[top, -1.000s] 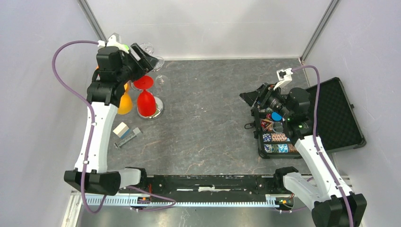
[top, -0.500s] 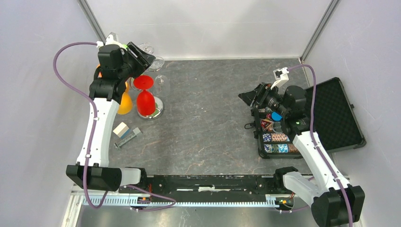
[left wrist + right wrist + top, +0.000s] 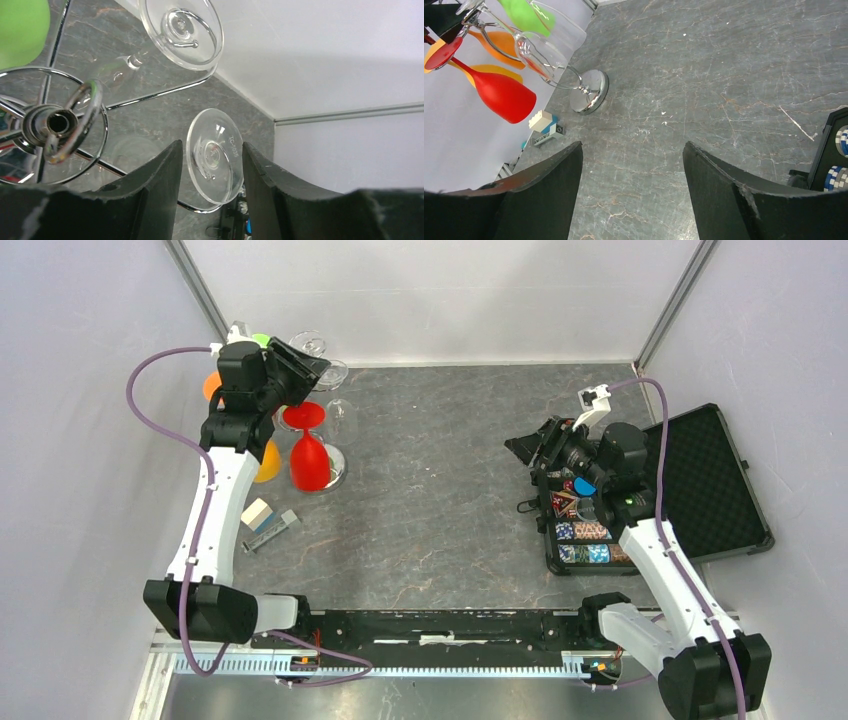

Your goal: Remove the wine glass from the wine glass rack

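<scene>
The wine glass rack (image 3: pixel 322 472) is a silver wire stand at the table's far left; its stem top (image 3: pixel 54 123) and round base (image 3: pixel 589 91) show in the wrist views. Red (image 3: pixel 309 461), orange (image 3: pixel 266 461), green (image 3: pixel 262 340) and clear wine glasses hang on it upside down. My left gripper (image 3: pixel 315 367) is at the rack's top, closing, its jaws either side of the round foot of a clear wine glass (image 3: pixel 215 156); the left finger stands a little apart from it. A second clear foot (image 3: pixel 181 29) hangs beyond. My right gripper (image 3: pixel 530 448) is open and empty above the table.
A small white block (image 3: pixel 256 512) and a grey-blue piece (image 3: pixel 275 527) lie in front of the rack. An open black case (image 3: pixel 712 480) with poker chips (image 3: pixel 583 531) sits at the right, under the right arm. Walls stand close behind and left of the rack.
My left wrist has shifted slightly right and to the front, with the jaws staying at the clear glasses on top of the rack. The right arm moved down a little, then stayed still.
</scene>
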`<state>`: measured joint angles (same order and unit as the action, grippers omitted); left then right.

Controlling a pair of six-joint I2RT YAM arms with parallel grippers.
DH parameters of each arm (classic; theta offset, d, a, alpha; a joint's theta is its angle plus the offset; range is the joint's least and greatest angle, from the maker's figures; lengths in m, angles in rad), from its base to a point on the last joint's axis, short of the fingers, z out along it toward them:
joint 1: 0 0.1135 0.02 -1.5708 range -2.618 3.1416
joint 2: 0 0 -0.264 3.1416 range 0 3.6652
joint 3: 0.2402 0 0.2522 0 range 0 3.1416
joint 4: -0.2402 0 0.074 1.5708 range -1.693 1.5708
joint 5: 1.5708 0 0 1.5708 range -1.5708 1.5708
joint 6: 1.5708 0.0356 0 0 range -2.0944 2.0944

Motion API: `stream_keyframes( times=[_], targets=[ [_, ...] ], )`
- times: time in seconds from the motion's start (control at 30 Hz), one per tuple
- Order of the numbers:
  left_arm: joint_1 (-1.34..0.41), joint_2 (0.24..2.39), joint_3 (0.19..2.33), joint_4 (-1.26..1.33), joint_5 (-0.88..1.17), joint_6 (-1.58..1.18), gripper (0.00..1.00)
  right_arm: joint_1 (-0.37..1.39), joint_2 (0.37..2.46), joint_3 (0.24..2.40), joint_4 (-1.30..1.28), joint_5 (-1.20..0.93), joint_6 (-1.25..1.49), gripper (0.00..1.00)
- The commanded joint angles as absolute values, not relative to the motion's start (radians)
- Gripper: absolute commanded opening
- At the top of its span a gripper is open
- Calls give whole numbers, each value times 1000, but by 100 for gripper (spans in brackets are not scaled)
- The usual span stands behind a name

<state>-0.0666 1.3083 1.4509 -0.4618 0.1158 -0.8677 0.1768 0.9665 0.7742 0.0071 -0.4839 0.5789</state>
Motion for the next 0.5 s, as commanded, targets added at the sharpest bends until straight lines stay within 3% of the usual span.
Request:
stream_keyframes(
  times=[0.0, 0.37, 0.47],
  targets=[
    [-55, 1262, 1418, -356, 160, -985, 50, 181, 943, 767, 29, -457, 576, 78],
    [-31, 1260, 1357, -290, 216, -1051, 27, 179, 942, 755, 29, -445, 579, 78],
    [-21, 1257, 1330, -256, 246, -1087, 16, 179, 943, 753, 29, -444, 580, 78]
  ],
)
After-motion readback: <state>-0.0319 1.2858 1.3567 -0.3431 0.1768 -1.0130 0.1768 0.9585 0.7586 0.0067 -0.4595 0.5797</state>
